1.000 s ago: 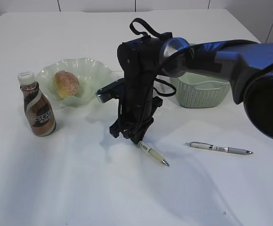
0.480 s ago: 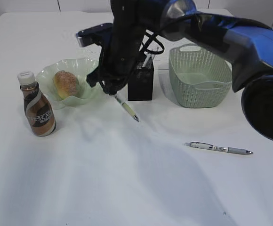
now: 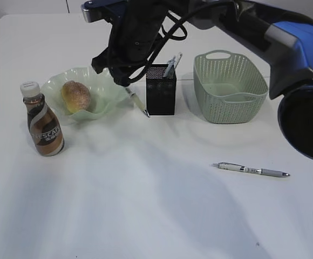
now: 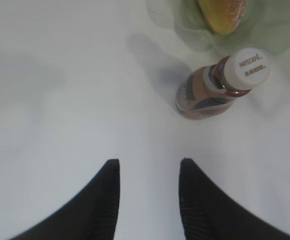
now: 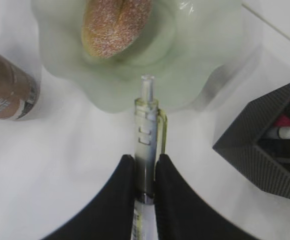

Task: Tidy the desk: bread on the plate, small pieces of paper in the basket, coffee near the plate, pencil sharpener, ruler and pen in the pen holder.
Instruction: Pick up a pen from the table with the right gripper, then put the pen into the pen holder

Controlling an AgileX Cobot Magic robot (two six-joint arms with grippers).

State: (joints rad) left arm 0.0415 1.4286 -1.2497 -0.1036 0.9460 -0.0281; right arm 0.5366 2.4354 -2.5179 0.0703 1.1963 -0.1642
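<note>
Pale-green clear pen (image 5: 146, 150) is clamped in the right gripper (image 5: 145, 175); next, I judge, tip it into the black square mesh pen holder (image 3: 161, 93). Left gripper (image 4: 149, 192) is agape, empty.

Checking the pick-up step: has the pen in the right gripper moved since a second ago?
Yes. The pen, clamped in the right gripper, has been lifted off the desk and carried away from the camera, now beside the pen holder.

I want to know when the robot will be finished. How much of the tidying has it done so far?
Quite a lot is done. The bread lies on the plate, the coffee stands beside it, and the pen holder already has things in it. Right now the right gripper holds a pen up in the air by the pen holder. Another pen lies on the desk, so that one is left.
</note>
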